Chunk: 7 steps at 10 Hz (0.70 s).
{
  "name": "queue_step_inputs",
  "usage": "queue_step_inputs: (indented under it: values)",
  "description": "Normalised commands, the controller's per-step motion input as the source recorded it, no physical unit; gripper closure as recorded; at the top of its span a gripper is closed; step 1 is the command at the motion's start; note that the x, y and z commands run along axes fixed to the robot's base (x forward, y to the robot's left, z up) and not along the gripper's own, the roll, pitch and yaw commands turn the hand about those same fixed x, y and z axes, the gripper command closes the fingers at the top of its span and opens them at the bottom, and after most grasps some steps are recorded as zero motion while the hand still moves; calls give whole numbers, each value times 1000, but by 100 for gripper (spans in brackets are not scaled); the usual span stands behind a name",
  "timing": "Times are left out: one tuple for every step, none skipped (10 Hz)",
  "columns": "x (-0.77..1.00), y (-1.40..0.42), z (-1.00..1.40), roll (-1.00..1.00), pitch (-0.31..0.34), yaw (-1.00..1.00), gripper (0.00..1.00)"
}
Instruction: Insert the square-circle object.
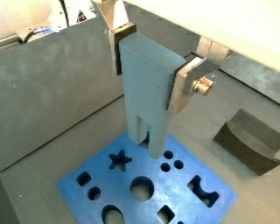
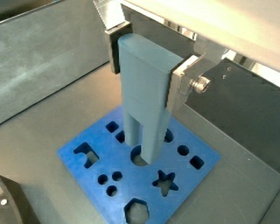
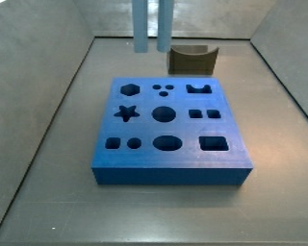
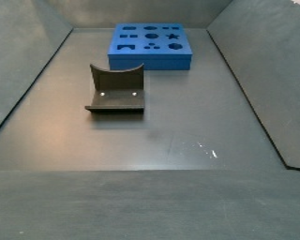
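My gripper (image 1: pixel 153 66) is shut on the square-circle object (image 1: pixel 149 83), a tall grey-blue bar with two prongs at its lower end. It also shows in a wrist view (image 2: pixel 145 96), clamped between the silver fingers (image 2: pixel 184 83). It hangs upright with its prongs above the blue board (image 1: pixel 98 194), a slab with several shaped holes. In a side view only the bar's lower part (image 3: pixel 150 24) shows, over the board's far edge (image 3: pixel 169 168). The gripper itself is out of view in both side views.
The fixture (image 4: pixel 115 89), a dark L-shaped bracket with a scooped top, stands on the floor apart from the board (image 4: pixel 150 58). It also shows in a side view (image 3: pixel 192 60) and in both wrist views (image 1: pixel 250 140) (image 2: pixel 8 201). Grey walls (image 3: pixel 47 106) enclose the floor.
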Motion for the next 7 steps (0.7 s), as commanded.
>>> queue_step_inputs:
  values:
    - [-6,-814,-1000,67,-51,-6,100]
    - [-77,-843,-1000,76,-7,0,100]
    - [-91,-834,-1000,66,-1,0,100]
    - [-120,-820,-1000,66,0,0,100]
    - [-183,-809,-1000,74,-4,0,100]
    - [-169,-523,-686,103,0,0,100]
    - [-154,-349,-557,44,0,0,100]
